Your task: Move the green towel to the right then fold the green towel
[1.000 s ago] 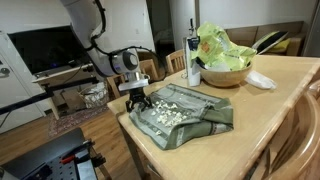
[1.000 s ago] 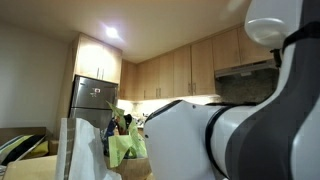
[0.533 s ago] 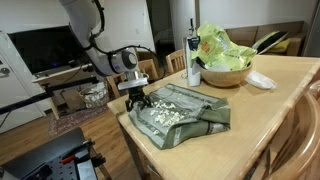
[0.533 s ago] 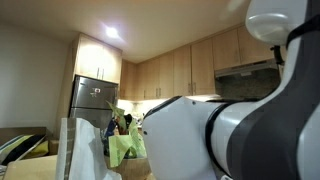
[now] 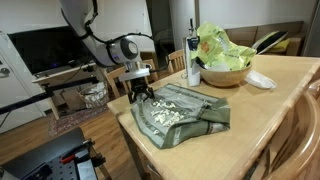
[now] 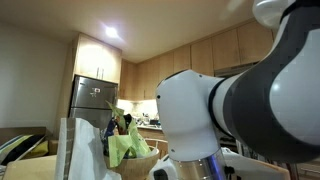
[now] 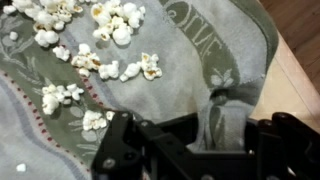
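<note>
The green towel (image 5: 185, 112) lies spread and rumpled on the near corner of the wooden table (image 5: 270, 110) in an exterior view. It is grey-green with a patterned border and has popcorn (image 7: 105, 35) scattered on it. My gripper (image 5: 141, 92) is at the towel's left edge, shut on a pinched-up fold of the towel (image 7: 215, 120) that stands between the fingers in the wrist view. The gripper (image 7: 205, 140) holds that edge lifted a little. In an exterior view the robot's arm (image 6: 240, 110) fills most of the picture and hides the towel.
A bowl holding a green plastic bag (image 5: 222, 62) and a paper towel roll stand behind the towel. A white object (image 5: 260, 80) lies to the bowl's right. The table edge drops off just left of the gripper. Chairs and clutter (image 5: 95, 95) stand beyond.
The arm has risen and shifted a little, lifting the towel's left edge. The towel's far edge has drawn in slightly.
</note>
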